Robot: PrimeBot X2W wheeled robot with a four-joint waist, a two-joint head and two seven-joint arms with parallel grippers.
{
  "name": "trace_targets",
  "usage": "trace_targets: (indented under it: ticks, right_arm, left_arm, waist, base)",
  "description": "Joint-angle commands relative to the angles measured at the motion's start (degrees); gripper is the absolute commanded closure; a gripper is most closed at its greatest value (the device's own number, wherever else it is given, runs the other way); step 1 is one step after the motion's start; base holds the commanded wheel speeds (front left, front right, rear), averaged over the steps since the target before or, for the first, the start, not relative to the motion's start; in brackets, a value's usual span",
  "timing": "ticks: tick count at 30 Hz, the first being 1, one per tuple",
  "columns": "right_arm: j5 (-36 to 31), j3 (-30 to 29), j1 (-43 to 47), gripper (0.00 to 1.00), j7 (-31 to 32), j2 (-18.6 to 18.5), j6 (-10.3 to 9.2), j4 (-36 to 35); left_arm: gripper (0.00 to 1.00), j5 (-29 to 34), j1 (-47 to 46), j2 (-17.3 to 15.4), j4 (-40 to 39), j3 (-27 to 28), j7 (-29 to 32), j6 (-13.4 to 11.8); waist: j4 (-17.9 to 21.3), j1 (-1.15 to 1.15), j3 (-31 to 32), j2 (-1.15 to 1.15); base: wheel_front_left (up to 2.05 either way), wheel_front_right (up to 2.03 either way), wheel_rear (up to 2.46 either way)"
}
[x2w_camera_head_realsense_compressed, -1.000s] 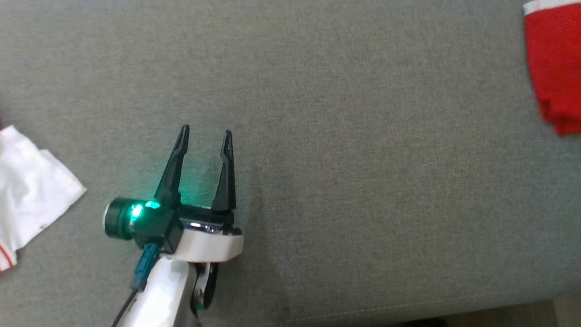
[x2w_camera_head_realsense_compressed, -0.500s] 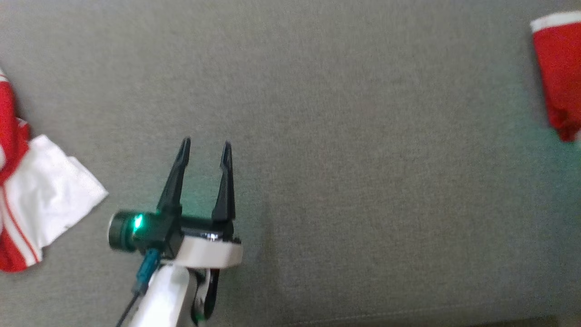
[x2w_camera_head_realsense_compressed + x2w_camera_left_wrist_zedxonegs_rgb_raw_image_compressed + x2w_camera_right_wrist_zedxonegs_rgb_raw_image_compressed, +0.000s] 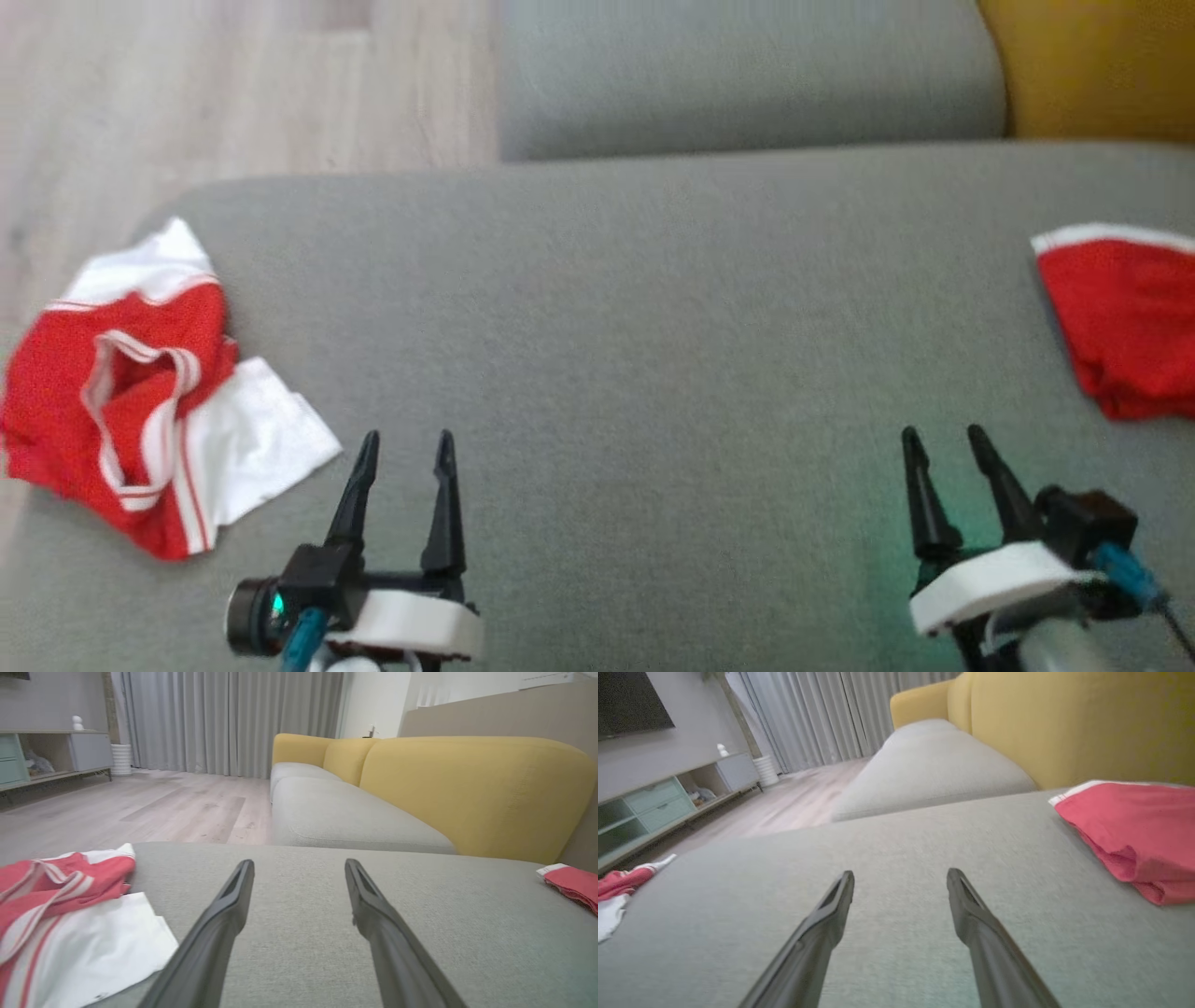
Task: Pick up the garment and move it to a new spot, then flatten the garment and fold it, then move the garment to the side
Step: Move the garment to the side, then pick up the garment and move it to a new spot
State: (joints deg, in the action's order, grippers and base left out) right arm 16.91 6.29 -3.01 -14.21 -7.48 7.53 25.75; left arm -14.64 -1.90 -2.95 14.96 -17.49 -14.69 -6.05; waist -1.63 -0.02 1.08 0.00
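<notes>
A crumpled red-and-white garment (image 3: 121,392) lies at the left end of the grey cushion (image 3: 653,308), close to its edge. It also appears at the left in the left wrist view (image 3: 70,914) and far left in the right wrist view (image 3: 616,884). A folded red garment with a white band (image 3: 1130,327) rests at the right end (image 3: 1134,826) (image 3: 572,884). My left gripper (image 3: 408,437) (image 3: 299,862) is open and empty, just right of the crumpled garment. My right gripper (image 3: 941,431) (image 3: 901,872) is open and empty, below and left of the folded one.
Wooden floor (image 3: 233,93) lies beyond the cushion's rounded left edge. Another grey sofa seat (image 3: 747,75) adjoins the far side, with a yellow backrest (image 3: 1092,65) at the upper right. A low cabinet (image 3: 668,798) stands across the room.
The head camera has tilted up, so the whole picture has shifted. Both garments and the right gripper are now in it. The left gripper stays open.
</notes>
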Motion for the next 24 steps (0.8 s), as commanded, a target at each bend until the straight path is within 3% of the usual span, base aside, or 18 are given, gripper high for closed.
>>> trace_targets:
  ticks: [1,9,24]
  right_arm:
    - [-0.58,0.73,-1.76,0.00,-0.77,-0.19,-0.04,-2.59]
    - [-5.67,-2.39,8.89,0.00,-0.78,3.71,-0.04,-12.51]
    - [-6.90,-3.95,13.00,0.00,-0.78,4.57,-0.04,-13.65]
  left_arm:
    - [0.00,0.05,-1.27,0.07,-1.25,2.45,-0.30,-0.08]
    - [0.00,1.69,3.01,0.07,-0.19,5.04,-0.30,1.32]
    - [0.00,3.75,4.74,0.07,0.74,7.35,-0.30,2.19]
  waist:
    - [-2.71,0.02,3.75,0.00]
    - [-3.67,0.02,7.95,0.00]
    - [-3.68,0.02,8.91,0.00]
  base:
    - [0.00,0.00,0.00]
    - [0.00,0.00,0.00]
    - [0.00,0.00,0.00]
